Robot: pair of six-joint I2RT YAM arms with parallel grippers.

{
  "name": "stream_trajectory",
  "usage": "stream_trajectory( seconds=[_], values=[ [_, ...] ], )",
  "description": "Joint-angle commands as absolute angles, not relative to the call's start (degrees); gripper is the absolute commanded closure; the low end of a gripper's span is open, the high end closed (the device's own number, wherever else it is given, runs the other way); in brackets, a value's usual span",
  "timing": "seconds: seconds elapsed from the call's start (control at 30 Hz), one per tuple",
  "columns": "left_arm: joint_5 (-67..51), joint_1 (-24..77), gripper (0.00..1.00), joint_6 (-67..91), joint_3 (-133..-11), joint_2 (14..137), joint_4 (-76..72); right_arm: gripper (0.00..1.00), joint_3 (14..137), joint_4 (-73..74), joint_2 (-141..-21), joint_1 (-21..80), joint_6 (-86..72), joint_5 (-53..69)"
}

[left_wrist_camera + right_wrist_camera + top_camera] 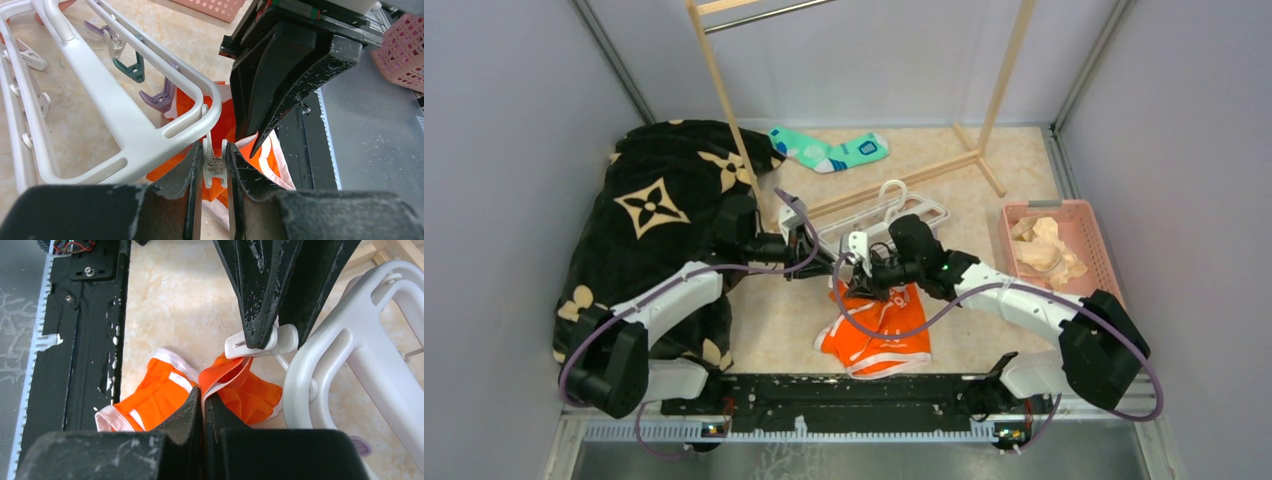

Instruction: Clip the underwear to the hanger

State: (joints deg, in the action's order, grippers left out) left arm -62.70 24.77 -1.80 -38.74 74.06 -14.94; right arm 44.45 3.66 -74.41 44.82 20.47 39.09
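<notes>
The orange underwear [879,330] lies on the table near the front, one edge lifted. My right gripper [203,399] is shut on that raised orange edge [225,375] and holds it up to a white clip [260,344] of the hanger. The white hanger [884,222] is held up off the table behind; its frame [125,125] shows in the left wrist view. My left gripper [214,162] is shut on the white clip [214,167] at the frame's corner, squeezing its handles. The two grippers meet tip to tip above the underwear [225,120].
A black patterned blanket [659,210] covers the left side. A teal sock [829,152] lies at the back by the wooden rack [724,90]. A pink basket [1054,245] with beige cloth stands at the right. Purple and teal clips [135,70] hang from the frame.
</notes>
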Motion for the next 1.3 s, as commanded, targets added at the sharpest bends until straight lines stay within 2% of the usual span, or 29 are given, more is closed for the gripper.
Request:
stream_trajectory(
  seconds=[0.0, 0.23, 0.33, 0.63, 0.83, 0.97, 1.17, 1.27],
  values=[
    [-64.1, 25.1, 1.00, -3.5, -40.8, 71.7, -14.6, 1.00, 46.2, 4.4, -73.2, 44.4, 21.6, 40.6],
    [-68.2, 25.0, 1.00, 0.5, -39.7, 68.5, -21.2, 1.00, 46.2, 7.1, -75.9, 46.5, 24.1, 36.3],
    [-66.3, 25.0, 1.00, 1.2, -39.6, 67.1, -22.7, 1.00, 44.6, 5.9, -75.5, 48.3, 25.4, 32.9],
    [-54.0, 25.0, 1.00, 0.3, -38.8, 68.3, -19.5, 0.99, 30.5, -18.3, -75.3, 55.6, 34.2, 21.5],
    [-46.0, 24.9, 1.00, -1.1, -39.2, 68.2, -16.1, 0.88, 33.7, -14.0, -81.5, 55.7, 34.5, 22.8],
    [-45.0, 24.6, 1.00, -1.8, -39.5, 68.5, -15.3, 0.79, 35.1, -12.2, -84.4, 55.7, 33.7, 22.4],
    [-45.5, 24.3, 1.00, -2.0, -39.1, 68.3, -15.4, 0.59, 35.1, -12.4, -82.0, 55.7, 34.2, 24.1],
    [-45.8, 24.0, 1.00, -2.0, -38.9, 68.4, -15.5, 0.56, 35.6, -10.0, -80.5, 55.9, 35.7, 25.7]
  ],
)
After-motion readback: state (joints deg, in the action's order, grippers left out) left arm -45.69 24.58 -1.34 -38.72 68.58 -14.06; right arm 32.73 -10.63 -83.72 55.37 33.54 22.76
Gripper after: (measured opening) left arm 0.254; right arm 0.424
